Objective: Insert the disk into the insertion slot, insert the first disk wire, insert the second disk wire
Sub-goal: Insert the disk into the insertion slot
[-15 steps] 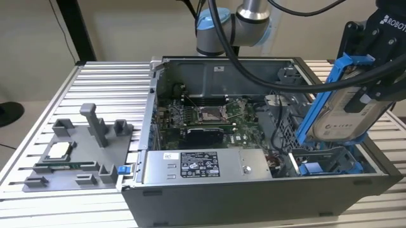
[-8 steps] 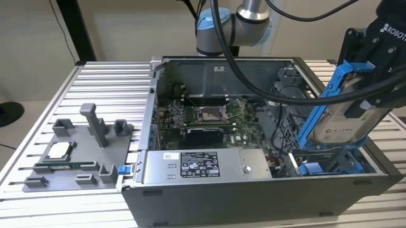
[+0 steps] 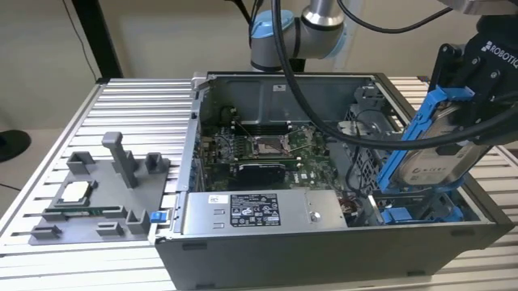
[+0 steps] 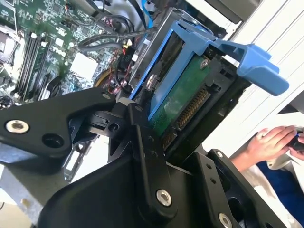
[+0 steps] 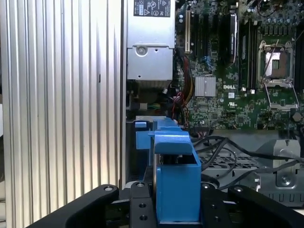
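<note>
The disk [image 3: 433, 165], silver-grey with a white label and bright blue frame, hangs tilted; the claw [image 3: 474, 115] grips it.

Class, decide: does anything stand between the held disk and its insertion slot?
Nothing solid shows between the disk and the insertion slot below it. Loose black cables lie near the slot in the first wrist view and could snag.

- We see a plain beige wall [image 3: 162, 36] at the back, evenly lit.
- We note a black upright post [image 3: 96, 36] in front of it, at the exterior view's left.
- We find a ribbed silver metal desk [image 3: 137, 109], with pale floor [image 3: 20, 182] beside it.
</note>
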`<state>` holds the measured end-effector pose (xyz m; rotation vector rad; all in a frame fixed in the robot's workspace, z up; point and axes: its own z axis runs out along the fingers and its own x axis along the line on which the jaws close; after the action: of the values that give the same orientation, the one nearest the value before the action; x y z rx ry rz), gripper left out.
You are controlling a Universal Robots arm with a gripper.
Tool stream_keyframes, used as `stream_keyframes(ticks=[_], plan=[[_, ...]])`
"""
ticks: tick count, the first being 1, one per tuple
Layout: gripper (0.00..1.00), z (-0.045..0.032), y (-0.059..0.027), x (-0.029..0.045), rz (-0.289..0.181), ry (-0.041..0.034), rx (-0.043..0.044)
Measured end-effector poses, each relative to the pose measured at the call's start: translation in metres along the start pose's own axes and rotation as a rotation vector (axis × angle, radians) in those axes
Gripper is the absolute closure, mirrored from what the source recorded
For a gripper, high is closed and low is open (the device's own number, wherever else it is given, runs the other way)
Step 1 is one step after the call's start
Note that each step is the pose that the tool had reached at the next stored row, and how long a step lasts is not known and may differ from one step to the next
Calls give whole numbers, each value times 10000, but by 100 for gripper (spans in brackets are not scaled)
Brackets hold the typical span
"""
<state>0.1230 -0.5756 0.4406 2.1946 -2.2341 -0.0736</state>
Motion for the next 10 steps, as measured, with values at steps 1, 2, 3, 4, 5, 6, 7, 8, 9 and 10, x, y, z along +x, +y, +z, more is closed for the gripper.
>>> stream_keyframes(ticks=[1,2,3,4,5,6,7,8,9,10], plan=[[100,14,-6,2,-2,-30,0],[100,25,-14,4,-3,-56,-1],[100,38,-23,7,-3,-84,-2],[100,51,-32,9,-4,-110,-2],[100,64,-40,10,-5,-130,-3],[100,79,-48,12,-6,-144,-3],[100,95,-53,14,-6,-150,-3],[100,111,-57,15,-6,-152,-3],[100,125,-60,17,-5,-151,-3],[100,137,-63,21,-5,-152,-3]])
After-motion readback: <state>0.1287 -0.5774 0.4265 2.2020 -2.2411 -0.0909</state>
